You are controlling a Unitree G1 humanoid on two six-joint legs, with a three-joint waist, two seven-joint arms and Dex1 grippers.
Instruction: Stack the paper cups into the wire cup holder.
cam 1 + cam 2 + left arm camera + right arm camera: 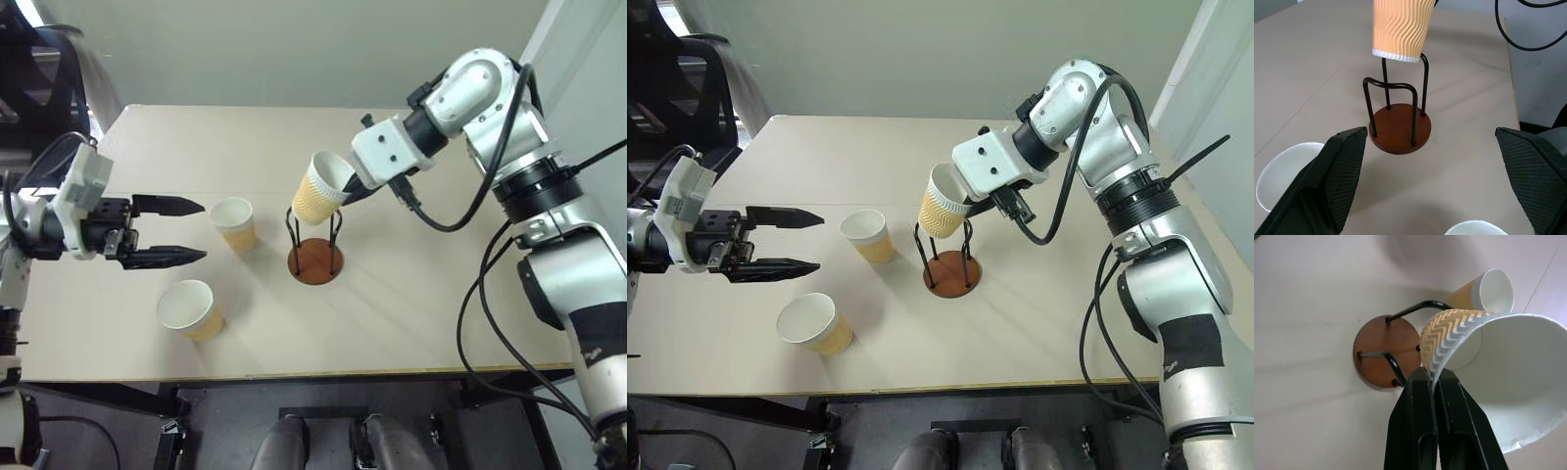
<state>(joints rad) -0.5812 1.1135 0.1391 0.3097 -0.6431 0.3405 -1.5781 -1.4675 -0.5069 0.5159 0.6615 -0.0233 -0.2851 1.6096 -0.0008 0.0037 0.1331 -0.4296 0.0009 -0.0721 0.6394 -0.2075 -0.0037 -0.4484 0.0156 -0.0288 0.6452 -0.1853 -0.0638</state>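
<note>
My right gripper [350,188] is shut on the rim of a ridged tan paper cup [318,192]. The cup hangs tilted just over the black loops of the wire cup holder [315,261], which stands on its round reddish-brown base mid-table. In the right wrist view the fingers [1420,396] pinch the cup's wall [1449,335] above the base [1378,350]. Two more paper cups stand upright left of the holder, one farther back [233,223] and one nearer the front edge [189,308]. My left gripper [203,231] is open, pointing at the farther cup, holding nothing.
The beige table [411,313] ends in a front edge just below the nearer cup. Black cables [470,211] hang from my right arm over the table's right side. A dark chair [686,78] stands beyond the table's far left corner.
</note>
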